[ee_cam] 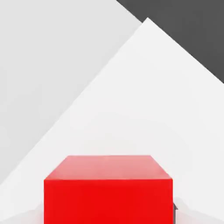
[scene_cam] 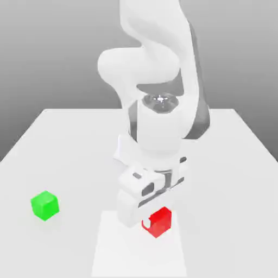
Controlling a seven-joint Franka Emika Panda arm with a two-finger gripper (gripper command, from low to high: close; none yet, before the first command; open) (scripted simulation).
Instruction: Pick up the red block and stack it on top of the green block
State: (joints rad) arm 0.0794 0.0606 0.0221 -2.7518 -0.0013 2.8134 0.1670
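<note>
The fingers [scene_cam: 150, 221] were closed on the red block [scene_cam: 160, 221] at the near middle of the counter [scene_cam: 65, 141] — gripped low, probably for lifting — while the green block [scene_cam: 44, 205] sat well apart toward the exterior view's left.

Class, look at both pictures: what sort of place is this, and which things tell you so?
Most likely a simulated robot test bench, not a real room: a plain white table against a blank grey backdrop, one white robot arm, and just two toy-like cubes, the red block and green block.
</note>
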